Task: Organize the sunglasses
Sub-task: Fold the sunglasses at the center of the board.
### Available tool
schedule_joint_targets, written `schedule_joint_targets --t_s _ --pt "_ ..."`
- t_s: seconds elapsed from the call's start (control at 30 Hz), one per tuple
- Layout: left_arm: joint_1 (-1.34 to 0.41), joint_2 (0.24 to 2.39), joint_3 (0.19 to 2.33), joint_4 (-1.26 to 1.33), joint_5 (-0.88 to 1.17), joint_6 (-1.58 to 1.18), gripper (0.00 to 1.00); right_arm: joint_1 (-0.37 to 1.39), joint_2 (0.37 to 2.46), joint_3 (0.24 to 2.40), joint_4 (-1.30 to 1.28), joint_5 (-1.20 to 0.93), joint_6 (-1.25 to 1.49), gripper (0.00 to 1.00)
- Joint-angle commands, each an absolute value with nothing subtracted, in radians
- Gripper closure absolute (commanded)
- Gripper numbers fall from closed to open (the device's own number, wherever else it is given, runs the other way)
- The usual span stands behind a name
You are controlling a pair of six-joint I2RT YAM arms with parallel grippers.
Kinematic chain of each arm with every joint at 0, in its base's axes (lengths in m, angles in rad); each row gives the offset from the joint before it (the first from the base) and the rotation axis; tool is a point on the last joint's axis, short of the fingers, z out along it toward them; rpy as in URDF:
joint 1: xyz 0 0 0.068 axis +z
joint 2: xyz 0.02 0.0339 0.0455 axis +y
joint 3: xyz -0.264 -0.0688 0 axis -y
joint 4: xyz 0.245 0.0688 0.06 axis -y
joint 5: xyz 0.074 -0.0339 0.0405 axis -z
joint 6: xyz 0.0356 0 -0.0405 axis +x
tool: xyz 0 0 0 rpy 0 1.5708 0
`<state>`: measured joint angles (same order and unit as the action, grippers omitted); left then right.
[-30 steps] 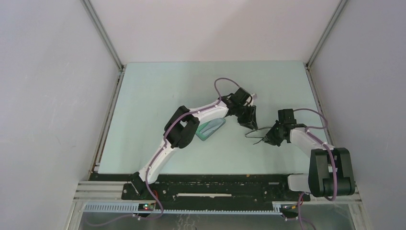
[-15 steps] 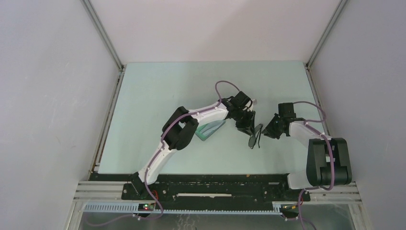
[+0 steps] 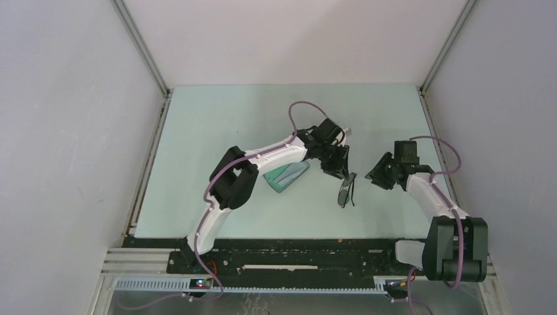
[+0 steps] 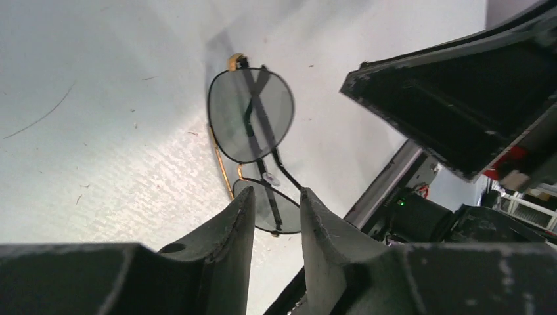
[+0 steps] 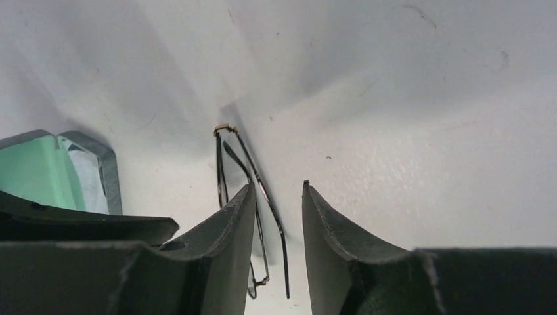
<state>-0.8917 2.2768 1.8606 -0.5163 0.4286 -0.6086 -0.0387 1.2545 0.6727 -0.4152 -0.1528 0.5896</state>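
- The left gripper (image 3: 339,172) is hovering empty above the sunglasses (image 3: 345,192) on the table right of the open case (image 3: 287,176), seemingly for stowing
- the right gripper (image 3: 376,177) is waiting nearby, jaws spread, gripping nothing
- thin black wire arms are lying folded across smoky rounded lenses; the case is showing green lining

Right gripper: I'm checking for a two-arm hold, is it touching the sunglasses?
Apart. The top view shows a clear gap between the right gripper and the sunglasses.
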Motion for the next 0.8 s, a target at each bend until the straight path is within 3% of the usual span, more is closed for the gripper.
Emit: schedule_joint_targets --t_s 0.0,0.17,0.33,0.77 --pt "-0.887 2.204 1.882 -0.511 0.431 -0.586 0.63 -0.038 1.194 0.692 -0.467 -0.174 0.561 0.57" --pt "-0.877 2.187 1.861 -0.518 0.429 -0.591 0.63 -0.023 1.138 0.679 -0.459 -0.212 0.555 0.41" --pt "-0.835 2.038 1.738 -0.47 0.386 -0.601 0.64 0.096 1.149 0.675 -0.421 -0.22 0.533 0.21" --pt "-0.684 1.676 1.404 -0.373 0.311 -0.647 0.64 0.243 1.359 0.69 -0.384 -0.081 0.569 0.19"
